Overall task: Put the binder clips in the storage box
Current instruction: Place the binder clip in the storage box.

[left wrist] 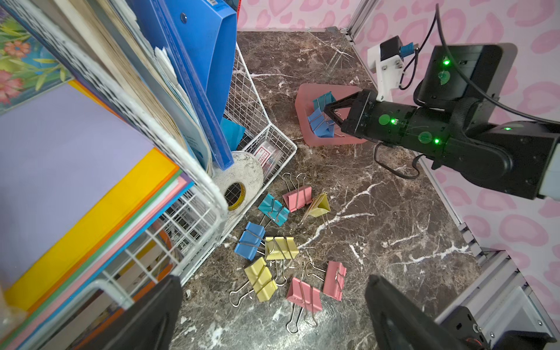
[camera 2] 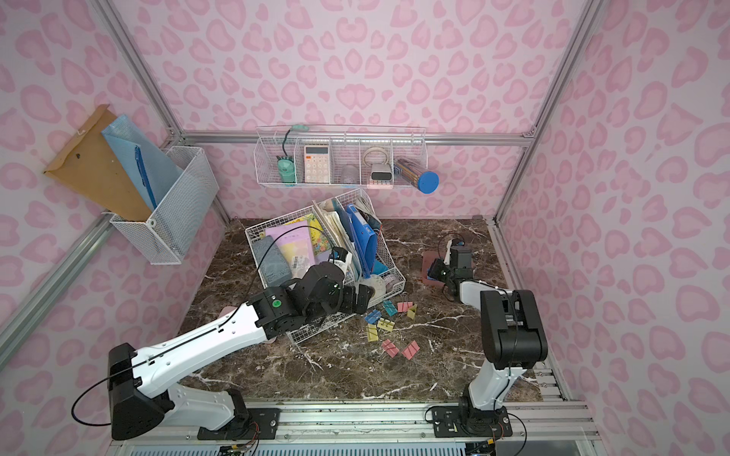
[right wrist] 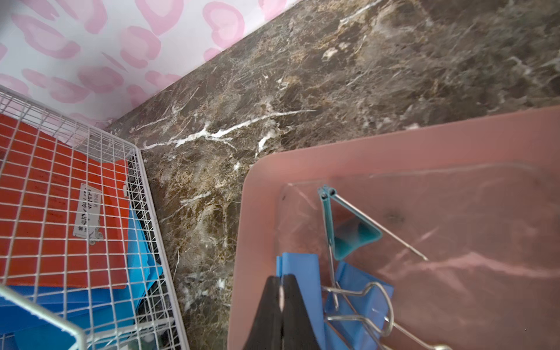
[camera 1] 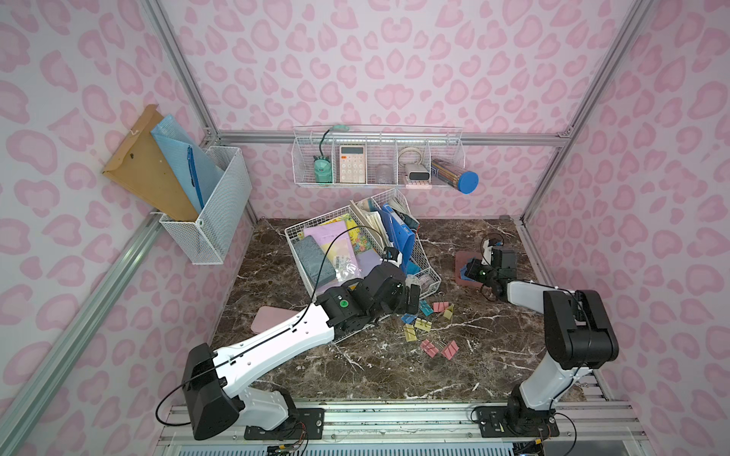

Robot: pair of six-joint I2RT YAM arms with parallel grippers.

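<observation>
Several binder clips (camera 1: 424, 327) (camera 2: 389, 327) in pink, yellow, blue and teal lie scattered on the marble, shown close in the left wrist view (left wrist: 281, 248). My left gripper (camera 1: 412, 300) (left wrist: 272, 318) hangs open high above the table, nothing between its fingers (left wrist: 151, 315). The dusty-pink storage box (camera 1: 460, 262) (left wrist: 306, 97) (right wrist: 394, 145) sits at the back right. A teal clip (right wrist: 351, 236) and a blue clip (right wrist: 360, 303) lie in it. My right gripper (camera 1: 470, 272) (left wrist: 326, 109) (right wrist: 281, 291) is inside the box, shut on another blue clip (right wrist: 300, 269).
A white wire desk organiser (camera 1: 300, 233) full of papers, folders and a tape roll (left wrist: 239, 181) stands just left of the loose clips. A flat pale-pink case (camera 1: 272, 318) lies under my left arm. Wire baskets hang on the left wall (camera 1: 213, 205) and the back wall (camera 1: 379, 158).
</observation>
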